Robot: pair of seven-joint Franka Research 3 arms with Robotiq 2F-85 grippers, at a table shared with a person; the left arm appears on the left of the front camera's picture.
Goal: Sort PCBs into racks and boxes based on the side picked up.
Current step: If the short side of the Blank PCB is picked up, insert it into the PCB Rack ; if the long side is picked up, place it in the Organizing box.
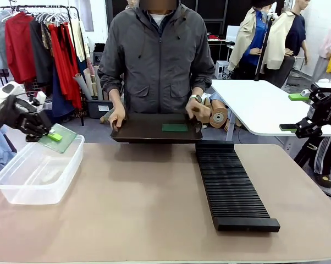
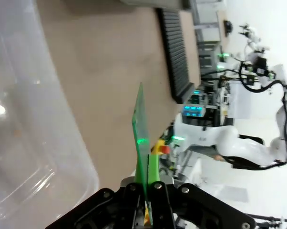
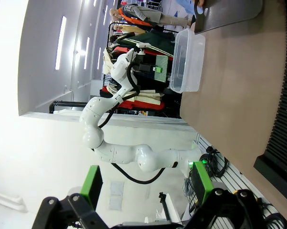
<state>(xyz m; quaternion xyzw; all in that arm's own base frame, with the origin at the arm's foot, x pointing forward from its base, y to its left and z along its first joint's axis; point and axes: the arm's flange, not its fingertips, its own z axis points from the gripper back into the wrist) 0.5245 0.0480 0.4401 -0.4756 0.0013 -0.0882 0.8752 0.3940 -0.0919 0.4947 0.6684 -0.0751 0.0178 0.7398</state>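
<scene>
At 9 o'clock on the table [image 1: 154, 220], the left gripper [image 1: 44, 133] is clamped shut on 1 PCB [image 1: 64, 140], pinching it by an edge and tilting it over the far rim of the clear box [image 1: 22, 190]. That looks like staging for a drop into the box rather than slotting into the rack [image 1: 231, 187], which lies well apart toward 3 o'clock. At 12 o'clock the person's hands [image 1: 117, 118] hold a black tray [image 1: 138, 132] level at the table edge, with a second PCB [image 1: 175, 127] lying flat on it, probably offered for the next pick. The right gripper [image 3: 146, 183] hangs off the table at 3 o'clock, jaws spread wide and holding nothing, apparently waiting. The wrist view shows the held board edge-on, so its faces are hard to tell apart. Glare on the box walls obscures its floor.
</scene>
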